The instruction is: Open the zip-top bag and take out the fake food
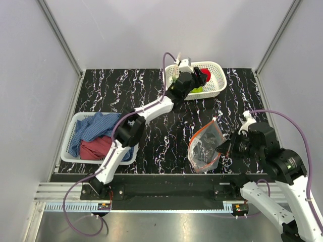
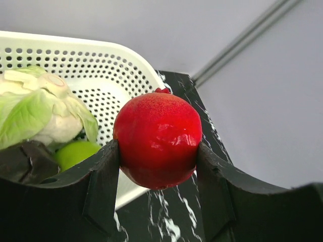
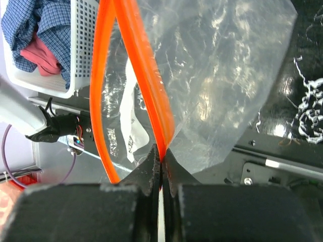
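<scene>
lowering the red fruit [image 2: 157, 132] well inside the white basket [image 2: 101, 53], beside the cabbage piece [image 2: 35, 111], before letting go seems wisest, so it cannot roll over the rim. left gripper [image 2: 157, 156], about half spread, clasps the fruit by its sides. right gripper [image 3: 161, 164] is pinched tight on the orange zip strip [image 3: 144, 75] of the clear bag [image 1: 204, 146], near the table's [image 1: 151, 91] front edge.

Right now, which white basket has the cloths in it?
The left basket, holding a blue cloth and a red cloth; the far basket holds fake food instead.
</scene>
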Robot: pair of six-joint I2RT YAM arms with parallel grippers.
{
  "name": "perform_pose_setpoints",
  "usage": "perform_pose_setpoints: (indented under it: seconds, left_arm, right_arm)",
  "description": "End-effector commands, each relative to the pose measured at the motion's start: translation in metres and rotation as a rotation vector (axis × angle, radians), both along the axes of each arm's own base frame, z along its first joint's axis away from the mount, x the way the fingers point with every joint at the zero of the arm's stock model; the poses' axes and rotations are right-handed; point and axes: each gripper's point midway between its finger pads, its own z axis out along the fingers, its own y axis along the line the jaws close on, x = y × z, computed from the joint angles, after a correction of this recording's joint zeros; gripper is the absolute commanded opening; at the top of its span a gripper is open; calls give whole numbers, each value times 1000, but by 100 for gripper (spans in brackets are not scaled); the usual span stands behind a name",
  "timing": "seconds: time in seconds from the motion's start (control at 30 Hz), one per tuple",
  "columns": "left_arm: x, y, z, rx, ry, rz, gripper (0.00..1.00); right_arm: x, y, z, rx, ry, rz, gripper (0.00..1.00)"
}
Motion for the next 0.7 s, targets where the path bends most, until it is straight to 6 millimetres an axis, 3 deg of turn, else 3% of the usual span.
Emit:
perform_pose_setpoints:
  seconds: [0.0, 0.03, 0.07, 0.13, 0.2, 0.27, 0.43, 0.5, 0.53, 0.57, 0.6, 0.63, 0.67]
  left_arm:
    - [34, 0, 52, -133, -188, 115, 1]
    - [37, -2, 47, -134, -192, 118, 2]
    - [42, -7, 26, -121, -179, 121, 2]
    - [47, -9, 31, -142, -196, 125, 5]
    - [51, -12, 12, -140, -174, 133, 10]
    - [52, -13, 8, -132, -173, 131, 20]
    - [49, -18, -2, -62, -179, 94, 69]
    - [47, -17, -4, -25, -177, 75, 81]
    - [45, -17, 5, -21, -181, 63, 86]
    - [42, -17, 3, -8, -170, 55, 99]
    - [41, -16, 1, -3, -159, 45, 99]
    - [38, -13, 18, -25, -163, 22, 99]
    - [35, -10, 9, -5, -137, 16, 99]
  right_arm:
    - [-11, -6, 8, 2, 26, -21, 0]
    - [-15, -9, 7, -1, 38, -31, 0]
    - [-16, -11, 7, -3, 38, -43, 0]
    - [-20, -14, 6, 1, 44, -57, 0]
    - [-22, -14, 5, 6, 52, -60, 0]
    - [-24, -14, 4, 12, 62, -61, 0]
    - [-24, -16, 2, 20, 64, -88, 0]
    - [-24, -17, 0, 25, 67, -103, 0]
    - [-23, -18, 0, 25, 60, -112, 0]
    - [-22, -18, 0, 27, 54, -113, 0]
    - [-21, -18, 0, 28, 49, -115, 0]
    - [-19, -19, 0, 20, 46, -125, 0]
    - [-17, -19, 0, 14, 46, -126, 0]
